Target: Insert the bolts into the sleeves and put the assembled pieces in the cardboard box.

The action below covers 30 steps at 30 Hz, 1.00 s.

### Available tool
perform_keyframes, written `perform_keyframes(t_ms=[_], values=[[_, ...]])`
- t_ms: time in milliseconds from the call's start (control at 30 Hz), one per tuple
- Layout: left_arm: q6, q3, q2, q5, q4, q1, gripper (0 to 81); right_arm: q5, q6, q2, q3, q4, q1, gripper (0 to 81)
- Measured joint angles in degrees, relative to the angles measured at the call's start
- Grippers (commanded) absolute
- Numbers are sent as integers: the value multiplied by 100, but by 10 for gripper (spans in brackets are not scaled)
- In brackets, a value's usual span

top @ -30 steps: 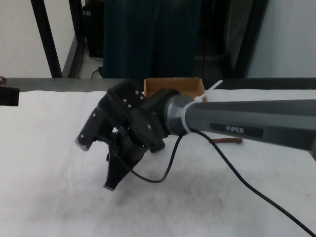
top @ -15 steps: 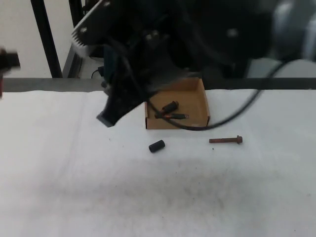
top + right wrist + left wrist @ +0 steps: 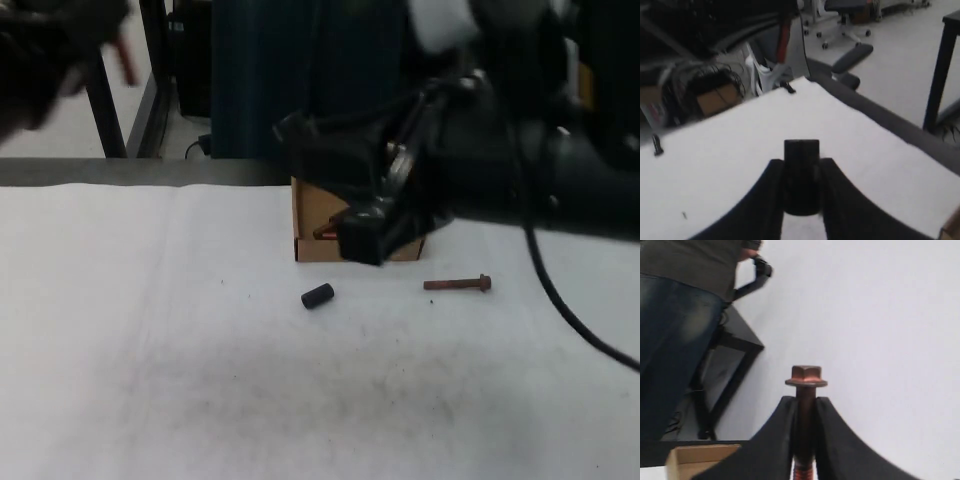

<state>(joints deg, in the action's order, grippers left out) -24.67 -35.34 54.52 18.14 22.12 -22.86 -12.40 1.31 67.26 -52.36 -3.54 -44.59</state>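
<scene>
In the left wrist view my left gripper (image 3: 805, 401) is shut on a rust-coloured bolt (image 3: 806, 377), its hex head sticking out past the fingertips. The high view shows that arm blurred at the upper left, with the bolt (image 3: 125, 60) as a reddish streak. My right gripper (image 3: 801, 162) is shut on a short black sleeve (image 3: 801, 175). The right arm (image 3: 480, 170) hangs in front of the cardboard box (image 3: 310, 215). On the white cloth lie a loose black sleeve (image 3: 317, 296) and a second bolt (image 3: 458, 284), apart from each other.
The bench's far edge (image 3: 150, 172) runs behind the box, with black frame posts (image 3: 95, 80) beyond it. A black cable (image 3: 570, 310) trails from the right arm over the cloth at the right. A corner of the box (image 3: 695, 455) shows past the left fingers.
The right arm has lifted off the middle of the bench and swung to the right, uncovering the loose sleeve, bolt and box. The left arm has risen at the upper left.
</scene>
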Motion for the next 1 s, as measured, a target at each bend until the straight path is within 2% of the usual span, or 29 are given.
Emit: perform_keyframes(t_ms=[133, 400, 633, 833, 1000], values=[[551, 165, -11, 66, 367, -517, 8, -383, 116, -249, 1044, 1580, -3, 3], [726, 498, -99, 80, 776, -624, 8, -556, 171, -254, 2428, 3111, -3, 3], [531, 776, -244, 91, 1042, -648, 8, -556, 208, -254, 2548, 3492, -3, 3], [455, 853, -432, 81, 1779, -723, 8, -437, 550, -114, 2428, 3799, -22, 3], [455, 1254, -429, -61, 1960, -989, 8, -418, 615, 112, 2397, 4151, -173, 3]])
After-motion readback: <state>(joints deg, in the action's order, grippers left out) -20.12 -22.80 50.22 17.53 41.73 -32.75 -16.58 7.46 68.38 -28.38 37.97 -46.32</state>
